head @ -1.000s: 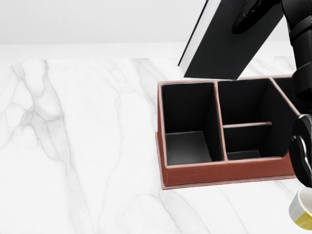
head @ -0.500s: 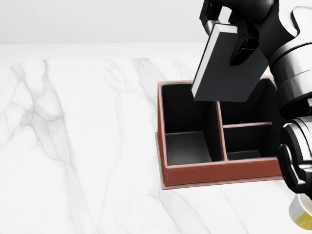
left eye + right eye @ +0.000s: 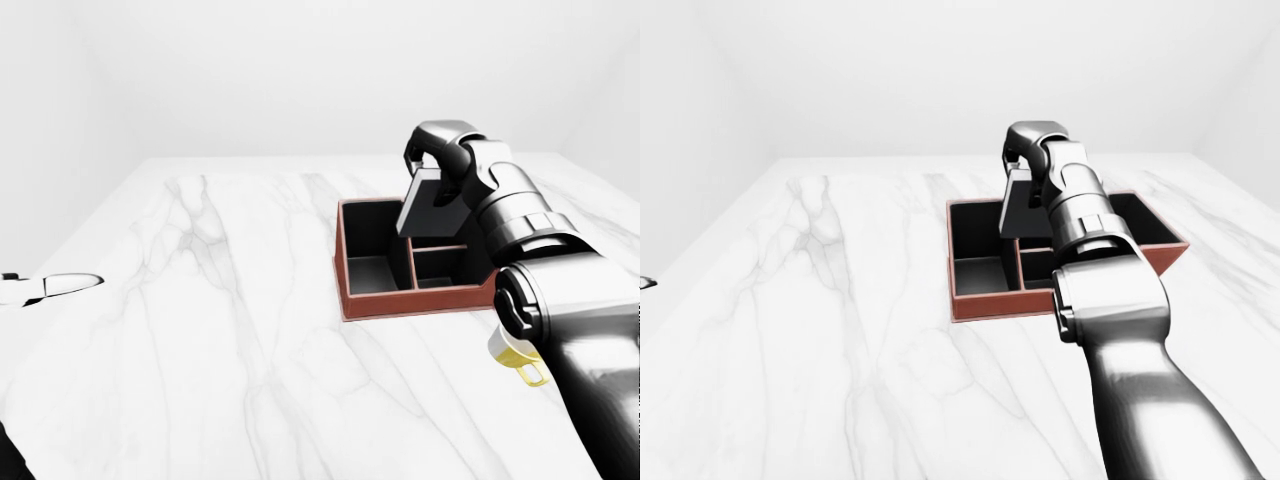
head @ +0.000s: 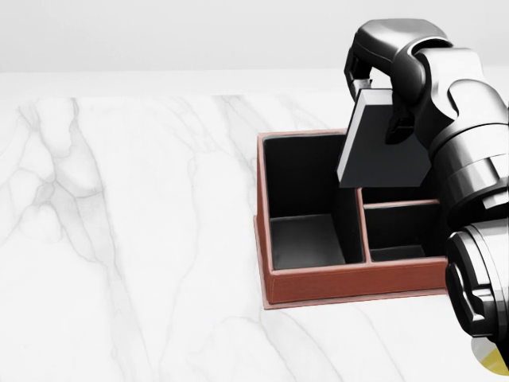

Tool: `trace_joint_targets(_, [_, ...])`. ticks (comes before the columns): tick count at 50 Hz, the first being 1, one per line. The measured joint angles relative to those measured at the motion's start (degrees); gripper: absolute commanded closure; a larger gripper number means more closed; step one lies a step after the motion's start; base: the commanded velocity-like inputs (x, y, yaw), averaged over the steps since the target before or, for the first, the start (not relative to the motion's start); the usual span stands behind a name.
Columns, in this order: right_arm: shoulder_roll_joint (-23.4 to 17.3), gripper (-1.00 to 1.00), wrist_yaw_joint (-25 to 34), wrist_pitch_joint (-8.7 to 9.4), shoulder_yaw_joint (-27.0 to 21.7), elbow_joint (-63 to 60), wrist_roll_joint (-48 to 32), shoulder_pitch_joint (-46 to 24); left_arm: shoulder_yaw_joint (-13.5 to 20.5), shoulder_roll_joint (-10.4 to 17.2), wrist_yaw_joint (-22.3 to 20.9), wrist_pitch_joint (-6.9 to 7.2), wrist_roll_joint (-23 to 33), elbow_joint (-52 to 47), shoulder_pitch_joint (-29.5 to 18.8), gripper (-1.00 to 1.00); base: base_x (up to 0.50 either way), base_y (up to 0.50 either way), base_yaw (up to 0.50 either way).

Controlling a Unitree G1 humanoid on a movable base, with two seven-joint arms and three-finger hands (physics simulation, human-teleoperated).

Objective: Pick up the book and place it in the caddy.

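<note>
1. Book [image 4: 386, 151] — head view: dark, pale page edge up its left side, gripped at its top by the right hand [image 4: 390, 76], whose fingers close over the upper edge. It hangs tilted, long axis running from upper right down to lower left, lower edge over the caddy [image 4: 350, 282], about above the divider between the big left compartment and the right-hand ones. Whether it touches the divider, cannot tell. Judgement: the drop turns on swinging that low corner to one side of the divider.

2. Left-eye view: the book hangs below the fingers, at the caddy's far side. A yellow-and-white cup [image 3: 515, 352] sits on the marble table [image 3: 220, 330] just beside the caddy's near right corner. A pale shape at the left edge, well apart from everything; too small to read what it is.

3. Right-eye view: most of the book is in view, gripped at its top by the right hand.

4. Against the earlier head frames: the book has come lower and rightward, and the arm now covers more of the caddy's right side.
</note>
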Motion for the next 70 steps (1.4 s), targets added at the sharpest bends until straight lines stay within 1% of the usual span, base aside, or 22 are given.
trace_joint_targets(14, [-0.8, 1.0, -4.4, 0.0, -0.4, 0.4, -2.8, 3.1, 0.2, 0.1, 0.0, 0.0, -0.2, -0.1, 0.0, -1.0, 0.0, 0.0, 0.0])
trace_joint_targets(51, [-2.6, 1.0, -7.4, 0.0, -1.0, 0.6, -4.1, 7.2, 0.0, -0.1, -0.1, 0.0, 0.1, 0.3, 0.1, -1.0, 0.0, 0.0, 0.0])
trace_joint_targets(70, [-2.1, 1.0, -10.8, 0.0, -0.8, 1.0, -4.8, 10.2, 0.1, 0.0, -0.1, 0.0, 0.1, 0.0, 0.1, -1.0, 0.0, 0.0, 0.0])
